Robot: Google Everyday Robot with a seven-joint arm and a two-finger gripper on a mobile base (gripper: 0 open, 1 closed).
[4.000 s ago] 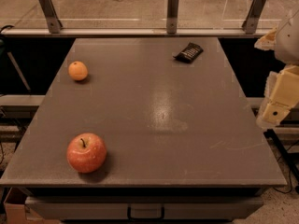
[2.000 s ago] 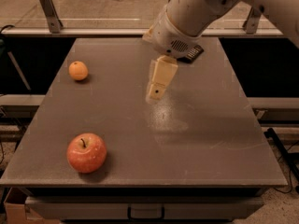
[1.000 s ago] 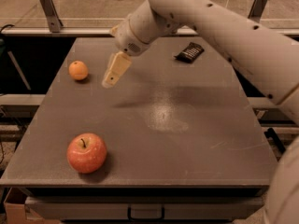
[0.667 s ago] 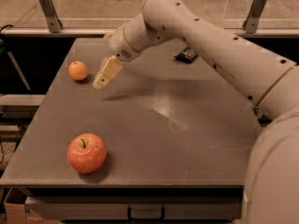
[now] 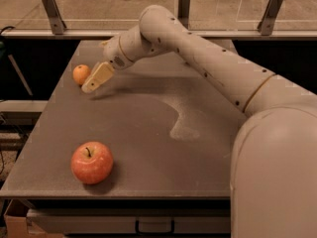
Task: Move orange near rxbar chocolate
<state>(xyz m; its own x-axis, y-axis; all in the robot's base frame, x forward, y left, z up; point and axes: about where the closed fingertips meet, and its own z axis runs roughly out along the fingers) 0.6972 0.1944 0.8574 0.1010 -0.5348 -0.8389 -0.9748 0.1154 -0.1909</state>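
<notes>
The small orange (image 5: 80,74) sits on the grey table (image 5: 148,148) at its far left. My gripper (image 5: 94,82) hangs just to the right of the orange, its pale fingers pointing down and left, tips close to the fruit and near the table top. The rxbar chocolate is hidden behind my arm, which reaches across the table from the right.
A larger red apple (image 5: 91,162) with a stem stands near the table's front left. A metal rail with upright posts (image 5: 52,10) runs along the far edge. My arm (image 5: 223,78) covers the right half of the table.
My gripper has swept from the table's right edge to the far left and come down next to the orange. The arm now covers the bar. The orange and apple have not moved.
</notes>
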